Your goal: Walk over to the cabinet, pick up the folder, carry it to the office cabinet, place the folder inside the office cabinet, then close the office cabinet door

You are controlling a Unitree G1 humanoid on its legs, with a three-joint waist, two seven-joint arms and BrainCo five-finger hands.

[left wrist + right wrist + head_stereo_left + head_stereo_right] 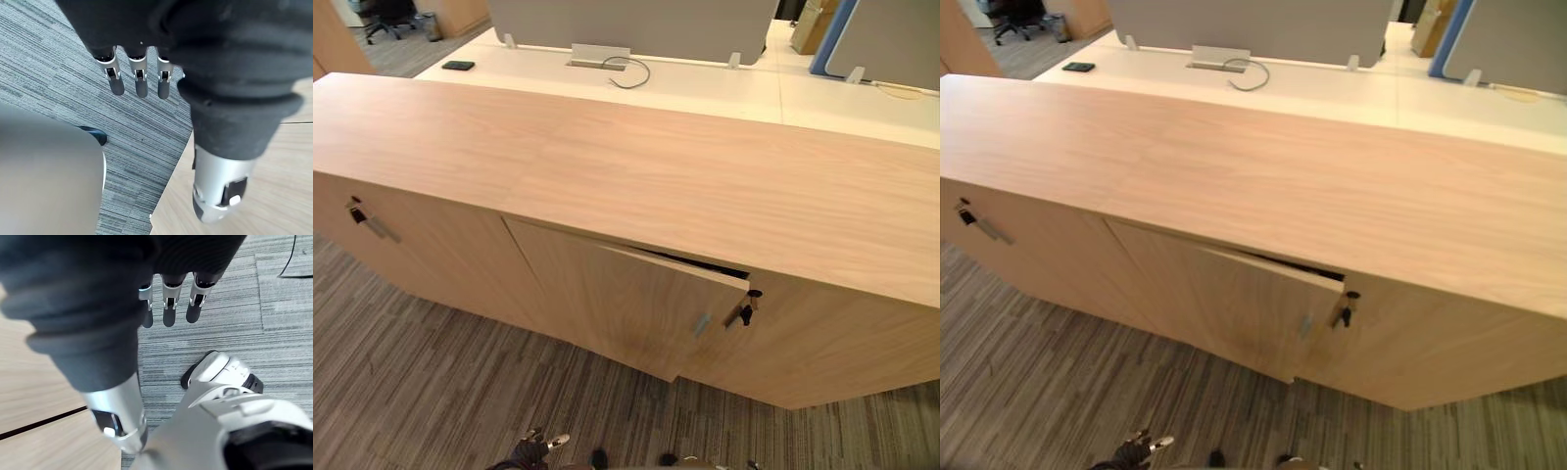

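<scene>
White desk [705, 90] across top of frame. On it: small dark flat device [458, 66], upper left; silver cable box [599, 56], top ctr, w/ grey cable [648, 71] looping just right of it. Grey divider screen [636, 20] stands behind box; 2nd grey screen [891, 39], blue-edged, upper right. Black office chair [386, 15], upper-left corner. Grey striped carpet [411, 392] along bottom.

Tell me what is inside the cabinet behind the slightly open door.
A narrow dark gap shows above the door; the door itself covers whatever lies inside the cabinet.
</scene>
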